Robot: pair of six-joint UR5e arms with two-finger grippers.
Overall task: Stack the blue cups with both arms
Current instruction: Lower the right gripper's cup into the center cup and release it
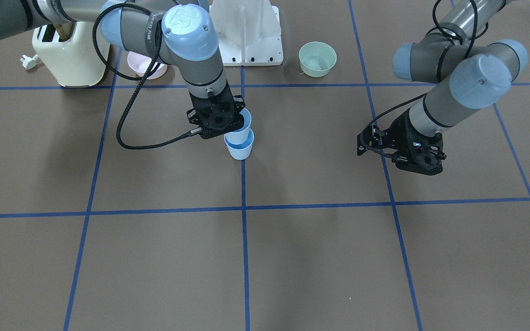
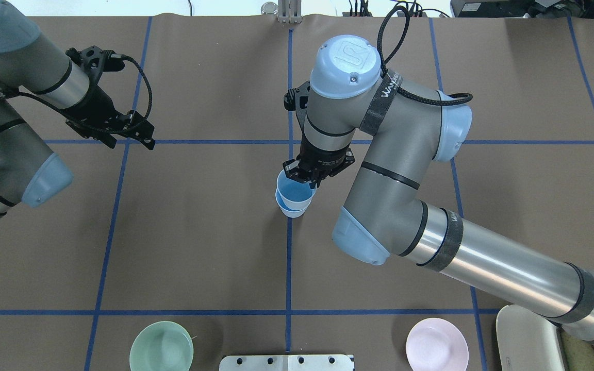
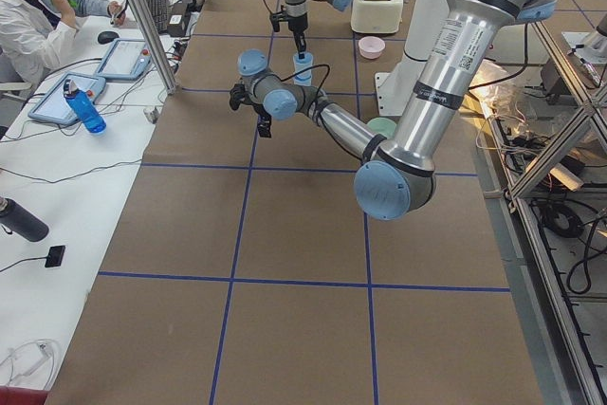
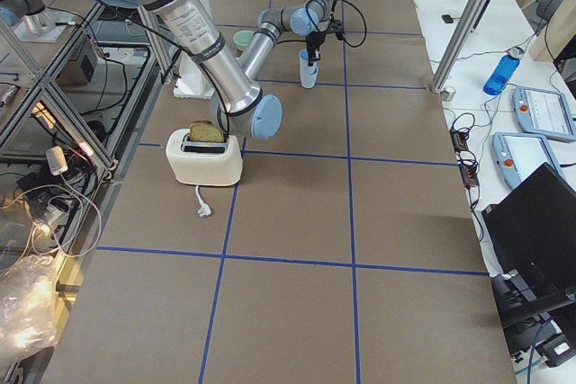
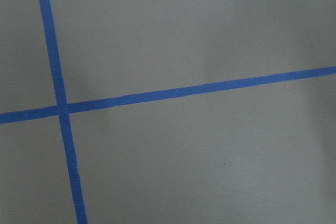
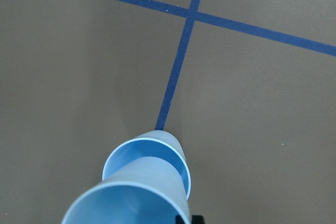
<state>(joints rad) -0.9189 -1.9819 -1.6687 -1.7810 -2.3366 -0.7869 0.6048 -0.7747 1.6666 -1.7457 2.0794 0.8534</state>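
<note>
— Where do we stand?
— Our right end effector [image 2: 311, 176] pinches the upper blue cup [image 2: 294, 191] by its rim, upright, directly over the lower blue cup [image 1: 239, 148] on the desk [image 1: 292, 257] — partly nested.
— And the left end effector [image 1: 403, 151]?
— Well apart; its fingers are spread open.

Open tabletop [image 1: 292, 257] toward operators' edge; toaster [image 1: 69, 55], pink bowl [image 2: 436, 351], green bowl [image 1: 317, 58] crowd robot-side edge; cups [image 1: 239, 135] at centre.

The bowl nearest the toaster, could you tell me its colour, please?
Pale pink bowl; clearest in the overhead exterior view.
</note>
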